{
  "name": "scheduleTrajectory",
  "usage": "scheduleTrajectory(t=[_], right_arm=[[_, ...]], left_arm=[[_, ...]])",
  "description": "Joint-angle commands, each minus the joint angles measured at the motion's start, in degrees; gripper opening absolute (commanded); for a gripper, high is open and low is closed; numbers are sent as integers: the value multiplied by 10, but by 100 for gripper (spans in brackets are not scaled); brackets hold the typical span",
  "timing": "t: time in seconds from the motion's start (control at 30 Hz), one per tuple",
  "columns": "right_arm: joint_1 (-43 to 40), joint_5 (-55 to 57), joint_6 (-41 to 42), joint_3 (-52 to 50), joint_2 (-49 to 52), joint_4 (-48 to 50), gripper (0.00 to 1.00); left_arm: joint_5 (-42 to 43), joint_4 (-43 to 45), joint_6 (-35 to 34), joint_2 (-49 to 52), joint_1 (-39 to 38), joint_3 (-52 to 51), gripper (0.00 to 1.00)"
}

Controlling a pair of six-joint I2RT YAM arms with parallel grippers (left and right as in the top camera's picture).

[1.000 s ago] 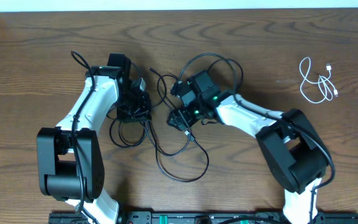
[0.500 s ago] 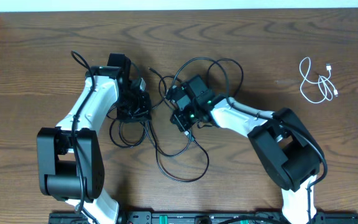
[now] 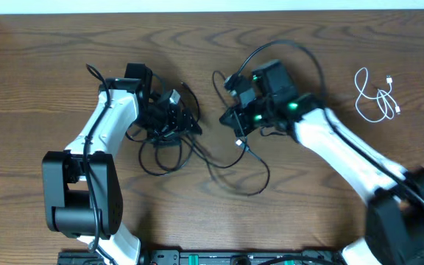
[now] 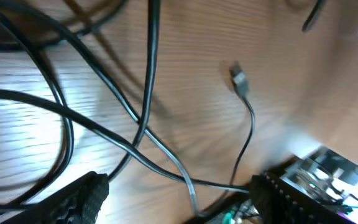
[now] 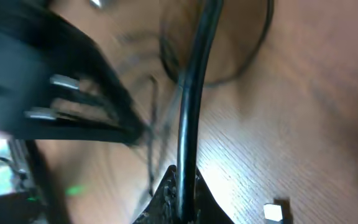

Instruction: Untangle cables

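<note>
A tangle of black cables (image 3: 169,141) lies under and beside my left gripper (image 3: 182,118), which is open. In the left wrist view several black cables (image 4: 143,118) cross the wood between my left gripper's (image 4: 182,199) spread fingers (image 4: 82,196), untouched by either, and a small plug end (image 4: 238,78) lies farther off. My right gripper (image 3: 235,124) is shut on one black cable (image 5: 194,93) that runs straight out from the closed tips of my right gripper (image 5: 182,194); below it the strand trails in a loop over the table. A white cable (image 3: 377,96) lies coiled at the far right, apart.
The wooden table's back edge (image 3: 212,10) runs along the top of the overhead view. A small pale plug (image 5: 274,211) lies on the wood beside my right fingers. The arm bases stand at the front left and front right.
My left gripper has opened. My right gripper shut on a black cable and moved right and back with it, drawing the loop out to the right of the tangle.
</note>
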Motion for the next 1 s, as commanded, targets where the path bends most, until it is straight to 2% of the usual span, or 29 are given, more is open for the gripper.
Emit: scheduleTrajectory(t=[0.0,0.13,0.23,0.4,0.53,0.63,0.7,0.97], right_arm=[[-3,-5,23,0,-72,-2,1],[-3,61,69,0,-140,-2,1],[-2,97,73,0,-189,0,1],[1,83,71,0,-239,7,1],[14,72,50,0,-255,5,1],[21,64,46,0,-259,5,1],[21,44,32,0,-264,5,1],[20,46,-7,0,-313,38,1]], left_arm=[[76,-1,7,-5,2,2,79],[152,-4,72,-6,2,2,79],[198,-5,78,-6,2,2,79],[192,10,59,-5,2,2,79],[191,73,-7,-5,2,2,79],[160,112,-67,-5,2,2,79],[100,117,-108,-5,1,2,79],[21,88,-96,-5,-19,2,79]])
